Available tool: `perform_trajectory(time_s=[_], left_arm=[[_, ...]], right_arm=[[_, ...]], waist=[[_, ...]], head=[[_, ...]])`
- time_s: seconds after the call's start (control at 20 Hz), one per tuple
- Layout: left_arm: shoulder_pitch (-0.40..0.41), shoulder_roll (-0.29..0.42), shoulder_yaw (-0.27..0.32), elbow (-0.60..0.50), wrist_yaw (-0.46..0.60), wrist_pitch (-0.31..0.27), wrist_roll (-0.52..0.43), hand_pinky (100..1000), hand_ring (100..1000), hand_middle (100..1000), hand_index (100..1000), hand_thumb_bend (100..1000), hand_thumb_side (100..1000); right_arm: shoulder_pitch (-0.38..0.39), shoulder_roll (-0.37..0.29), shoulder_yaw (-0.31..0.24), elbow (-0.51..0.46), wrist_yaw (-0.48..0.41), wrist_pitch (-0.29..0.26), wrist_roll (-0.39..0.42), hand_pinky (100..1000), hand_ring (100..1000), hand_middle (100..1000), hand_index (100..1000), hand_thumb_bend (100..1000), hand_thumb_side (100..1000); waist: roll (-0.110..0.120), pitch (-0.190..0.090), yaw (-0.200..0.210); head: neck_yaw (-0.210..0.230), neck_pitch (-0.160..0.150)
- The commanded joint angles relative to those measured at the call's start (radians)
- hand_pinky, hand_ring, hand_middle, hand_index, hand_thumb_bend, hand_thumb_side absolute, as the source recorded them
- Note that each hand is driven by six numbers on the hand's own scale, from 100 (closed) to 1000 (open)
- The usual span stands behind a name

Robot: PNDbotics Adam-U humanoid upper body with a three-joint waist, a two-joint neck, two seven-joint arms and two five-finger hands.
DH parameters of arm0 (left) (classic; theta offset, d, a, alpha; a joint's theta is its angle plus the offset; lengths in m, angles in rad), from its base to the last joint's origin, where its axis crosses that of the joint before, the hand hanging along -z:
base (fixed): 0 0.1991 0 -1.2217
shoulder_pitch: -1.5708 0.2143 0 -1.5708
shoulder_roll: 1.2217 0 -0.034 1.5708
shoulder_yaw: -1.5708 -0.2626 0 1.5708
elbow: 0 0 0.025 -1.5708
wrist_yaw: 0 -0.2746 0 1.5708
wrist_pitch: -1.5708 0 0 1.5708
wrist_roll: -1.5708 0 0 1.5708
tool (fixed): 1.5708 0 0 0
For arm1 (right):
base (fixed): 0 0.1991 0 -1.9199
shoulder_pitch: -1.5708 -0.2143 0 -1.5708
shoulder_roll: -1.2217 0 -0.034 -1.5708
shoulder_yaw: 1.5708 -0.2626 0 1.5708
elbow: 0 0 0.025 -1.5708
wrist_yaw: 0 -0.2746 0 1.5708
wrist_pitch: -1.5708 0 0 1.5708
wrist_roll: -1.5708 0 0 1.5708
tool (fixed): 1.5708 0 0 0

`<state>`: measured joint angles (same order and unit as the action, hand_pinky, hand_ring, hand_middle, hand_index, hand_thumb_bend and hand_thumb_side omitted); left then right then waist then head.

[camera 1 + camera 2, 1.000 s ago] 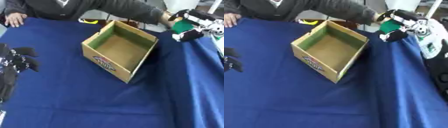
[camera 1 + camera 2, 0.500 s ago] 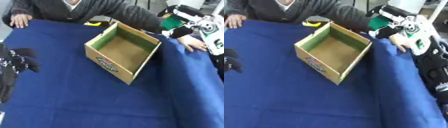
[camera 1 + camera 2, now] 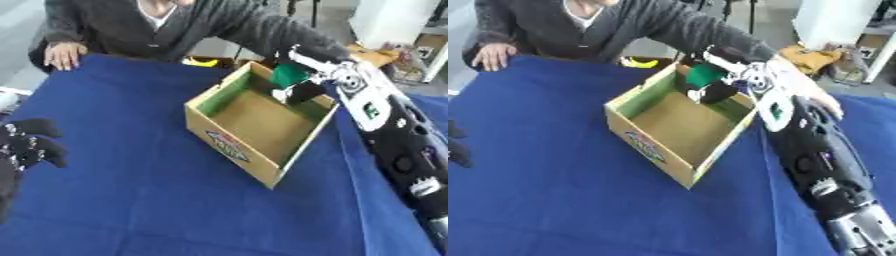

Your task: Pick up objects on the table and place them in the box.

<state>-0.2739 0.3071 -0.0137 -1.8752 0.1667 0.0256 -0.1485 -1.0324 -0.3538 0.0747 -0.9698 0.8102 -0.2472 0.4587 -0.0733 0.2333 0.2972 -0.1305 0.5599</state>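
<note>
Right robot hand (image 3: 302,75) is curled round a green object (image 3: 287,76), held over the far corner of the cardboard box (image 3: 262,125) so a release drops it inside. Left robot hand (image 3: 31,145) idles at the desk (image 3: 114,200) edge, fingers open and empty

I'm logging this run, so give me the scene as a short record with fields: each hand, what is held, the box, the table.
right hand: over the far corner of the box, fingers curled round a green object
green object: held above the box's inside, not yet let go
box: open cardboard, inside looks bare, printed logo on its near wall
left hand: idle at the left edge, holds nothing
table: covered in blue cloth
</note>
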Motion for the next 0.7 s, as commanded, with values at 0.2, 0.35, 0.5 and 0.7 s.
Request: perform_trajectory(time_s=[0.2,0.35,0.5,0.7], left_arm=[[-0.018,0.001,-0.001,-0.02,0.006,-0.002,-0.007,500,536,594,728,421,986],[-0.02,-0.001,-0.001,-0.021,0.006,-0.002,-0.008,500,536,594,728,420,987],[-0.019,-0.002,-0.001,-0.021,0.006,-0.002,-0.009,500,536,594,728,420,987],[-0.019,-0.004,-0.001,-0.02,0.006,-0.002,-0.009,501,536,594,728,421,986]], right_arm=[[0.002,0.024,-0.003,0.087,0.079,0.003,-0.008,364,486,832,888,100,270],[0.012,0.035,-0.007,0.129,0.109,-0.001,-0.019,427,526,844,907,100,378],[0.014,0.042,-0.009,0.151,0.129,-0.013,-0.03,445,538,848,910,100,398],[0.011,0.043,0.0,0.134,0.136,-0.04,-0.053,799,862,917,931,204,702]], waist=[[0.014,-0.007,0.008],[0.017,-0.004,0.009],[0.019,-0.003,0.009],[0.019,-0.002,0.005]], head=[[-0.015,-0.025],[-0.017,-0.027],[-0.018,-0.027],[-0.018,-0.027]])
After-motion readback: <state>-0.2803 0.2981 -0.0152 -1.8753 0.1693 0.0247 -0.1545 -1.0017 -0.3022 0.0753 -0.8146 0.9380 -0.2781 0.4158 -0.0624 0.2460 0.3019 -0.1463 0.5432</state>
